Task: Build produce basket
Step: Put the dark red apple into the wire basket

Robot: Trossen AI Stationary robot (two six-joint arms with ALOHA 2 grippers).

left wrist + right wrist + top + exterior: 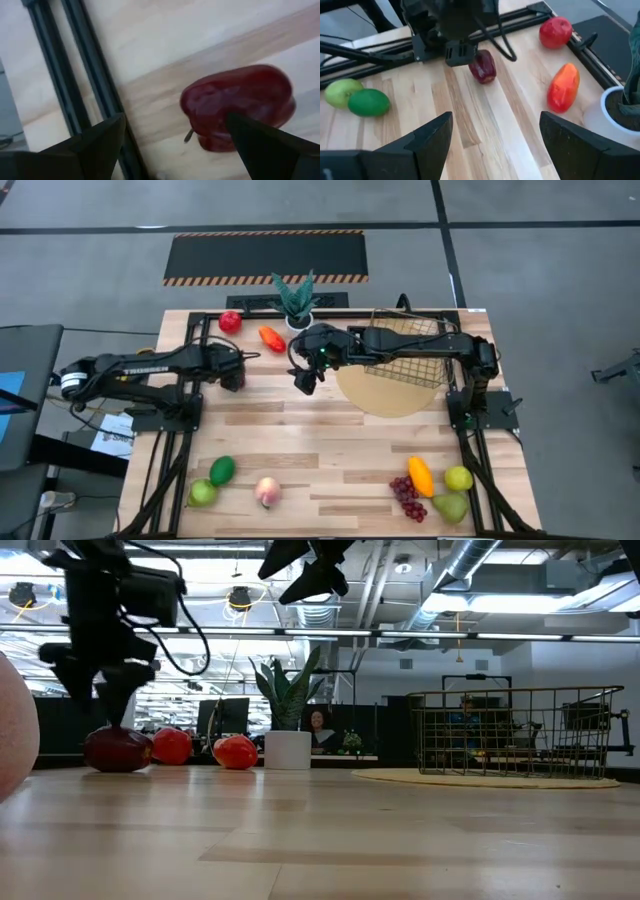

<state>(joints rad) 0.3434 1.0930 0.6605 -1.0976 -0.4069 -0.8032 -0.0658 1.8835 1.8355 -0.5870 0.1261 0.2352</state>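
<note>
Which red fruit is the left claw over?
The dark red apple, under the left claw; the brighter red apple and orange-red pepper lie apart.

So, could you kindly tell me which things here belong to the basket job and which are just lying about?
Job:
- brass wire-mesh basket
- dark red apple under the left gripper
- bright red apple
- orange-red pepper
- purple grapes

Lying about:
- potted green plant
- round tan mat
</note>
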